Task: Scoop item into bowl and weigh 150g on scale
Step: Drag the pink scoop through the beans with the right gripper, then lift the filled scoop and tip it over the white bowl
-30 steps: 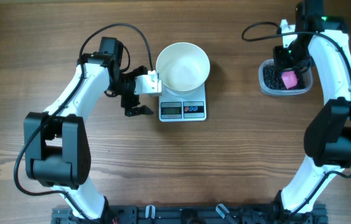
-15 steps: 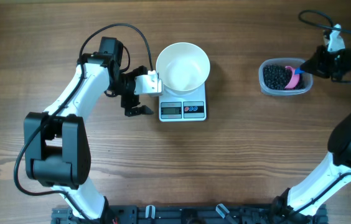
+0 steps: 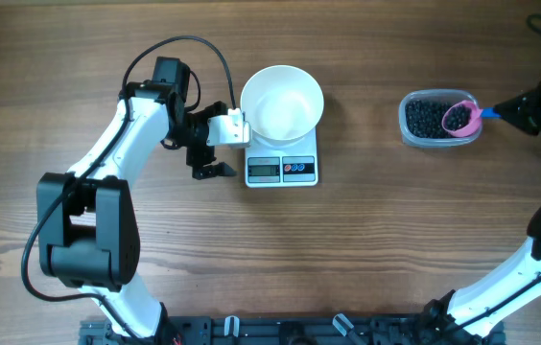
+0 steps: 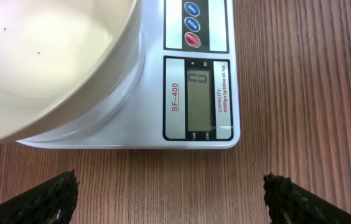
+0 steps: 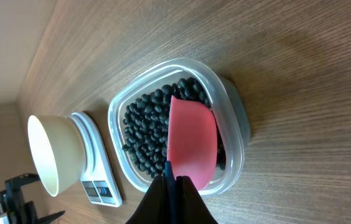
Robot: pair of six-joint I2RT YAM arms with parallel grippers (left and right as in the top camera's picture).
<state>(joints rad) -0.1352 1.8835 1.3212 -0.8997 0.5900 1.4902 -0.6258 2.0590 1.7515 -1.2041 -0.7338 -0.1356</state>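
Bowl (image 3: 282, 101) set on scale (image 3: 282, 170), unfilled; beans (image 5: 144, 134) left in tub (image 3: 407, 129); scoop (image 5: 191, 140) clenched by right gripper (image 3: 501, 112); left gripper (image 4: 175, 199) released.

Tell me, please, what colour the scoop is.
Pink scoop, clearest in the right wrist view.

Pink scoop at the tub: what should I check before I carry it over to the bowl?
1. Grip: right end effector is shut on the handle of the scoop: ok.
2. Load: overhead shows dark beans inside the scoop, which sits at the tub: ok.
3. Target: bowl sits on the scale with no beans in it: ok.
4. Zero: the display is on, but its digits are too blurred to read: cannot tell.
5. Other arm: left end effector is open, empty and low beside the scale: ok.
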